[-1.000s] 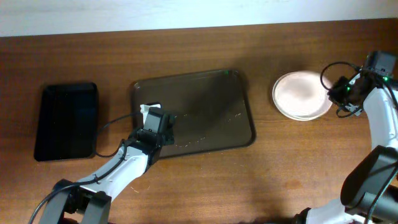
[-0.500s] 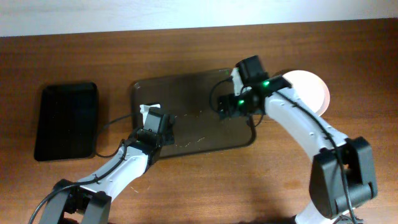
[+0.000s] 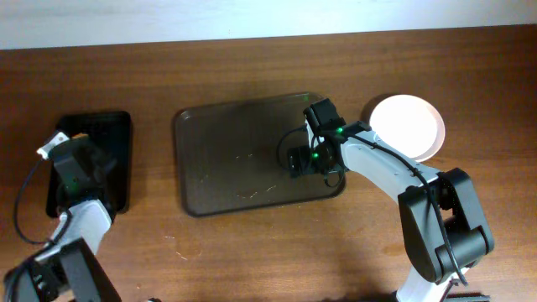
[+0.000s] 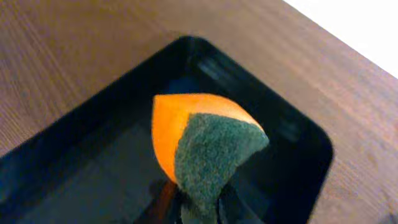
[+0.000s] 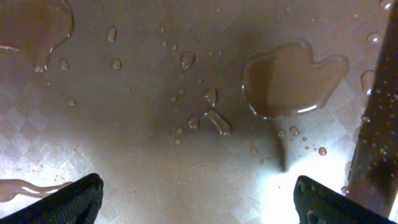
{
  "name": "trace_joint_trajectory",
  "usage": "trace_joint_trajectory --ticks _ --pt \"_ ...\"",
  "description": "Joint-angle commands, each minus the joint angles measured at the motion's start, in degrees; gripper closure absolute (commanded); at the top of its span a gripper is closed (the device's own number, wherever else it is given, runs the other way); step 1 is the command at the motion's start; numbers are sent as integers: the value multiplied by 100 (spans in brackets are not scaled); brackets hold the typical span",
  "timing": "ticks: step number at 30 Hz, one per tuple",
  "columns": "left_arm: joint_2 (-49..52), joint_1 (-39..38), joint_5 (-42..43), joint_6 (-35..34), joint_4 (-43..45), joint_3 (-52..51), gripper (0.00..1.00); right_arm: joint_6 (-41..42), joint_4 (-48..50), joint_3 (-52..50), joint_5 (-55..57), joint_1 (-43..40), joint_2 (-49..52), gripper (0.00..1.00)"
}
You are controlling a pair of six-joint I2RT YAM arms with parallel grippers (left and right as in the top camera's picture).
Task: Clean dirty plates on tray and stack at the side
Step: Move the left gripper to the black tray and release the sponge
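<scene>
The dark brown tray [image 3: 243, 126] holds no plates, only water drops and puddles [image 5: 286, 81]. A white plate [image 3: 411, 126] rests on the table right of the tray; a rim below it suggests others under it. My right gripper [image 3: 300, 159] hangs low over the tray's right part, fingers [image 5: 81, 196] wide open on nothing. My left gripper [image 4: 202, 208] is at the far left over the small black tray [image 3: 113, 134]. It is shut on an orange sponge with a green scouring face [image 4: 211, 152], held well above the black tray's floor [image 4: 74, 168].
The brown tray's raised right rim [image 5: 376, 124] runs close beside my right fingers. Bare wooden table lies between the two trays and along the front. The right arm's links reach across the tray's right edge next to the plate.
My left arm has swung left from the brown tray to over the black tray, carrying the sponge. My right arm came from the plate onto the tray's right part, opened, and settled lower.
</scene>
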Motion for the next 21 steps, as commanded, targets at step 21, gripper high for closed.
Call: trace_joint_trajectory --ticks 21 --pt "-3410 243 1818 66 -3939 44 0 1250 -2638 -675 1290 1279 -4511 2"
